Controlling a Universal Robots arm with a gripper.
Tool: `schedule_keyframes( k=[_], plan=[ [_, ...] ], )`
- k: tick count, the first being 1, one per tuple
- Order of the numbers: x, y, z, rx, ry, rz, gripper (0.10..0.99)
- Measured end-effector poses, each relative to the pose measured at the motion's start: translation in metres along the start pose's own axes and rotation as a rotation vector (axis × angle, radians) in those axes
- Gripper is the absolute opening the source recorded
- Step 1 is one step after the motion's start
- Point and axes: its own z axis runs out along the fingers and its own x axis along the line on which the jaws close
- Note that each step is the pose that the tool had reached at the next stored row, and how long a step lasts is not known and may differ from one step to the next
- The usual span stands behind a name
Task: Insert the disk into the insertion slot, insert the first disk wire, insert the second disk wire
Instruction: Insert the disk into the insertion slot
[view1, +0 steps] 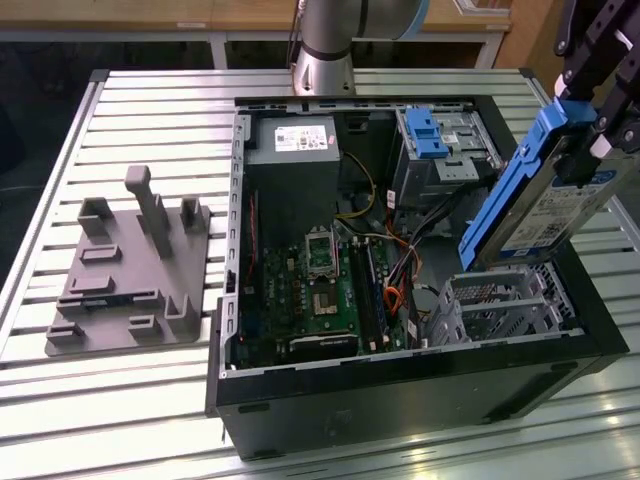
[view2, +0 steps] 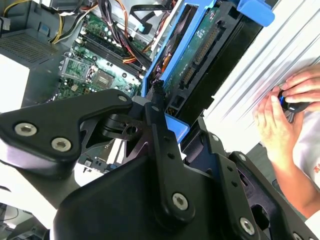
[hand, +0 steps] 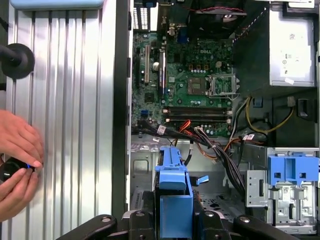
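My gripper (view1: 592, 140) is shut on the disk (view1: 545, 205), a silver drive with a white label in a bright blue carrier. I hold it upright in the air at the exterior view's right, just above the insertion slot (view1: 505, 300), a perforated silver cage in the open computer case (view1: 420, 400). The disk's blue frame (hand: 173, 197) sits between my black fingers (hand: 142, 212) in the first wrist view, and its circuit side (view2: 197, 60) faces the second wrist view. Orange and black cables (view1: 395, 275) lie loose beside the cage; I cannot tell which are the disk wires.
A bay with a blue latch (view1: 428, 135) stands behind the cage, and the motherboard (view1: 325, 290) fills the case's middle. A grey fixture (view1: 130, 270) lies on the slatted table at the exterior view's left. A person's hands (hand: 17, 167) hold a small dark object beside the case.
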Motion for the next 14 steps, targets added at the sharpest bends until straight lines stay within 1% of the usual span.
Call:
schedule_keyframes(
  k=[3, 9, 14],
  plan=[
    [-0.0001, -0.0031, -0.0001, 0.000, 0.0003, -0.009, 0.365],
    [0.0000, -0.0037, 0.0001, 0.000, 0.0004, -0.010, 0.365],
    [0.0000, -0.0063, 0.0007, 0.000, 0.0003, -0.010, 0.365]
  ],
)
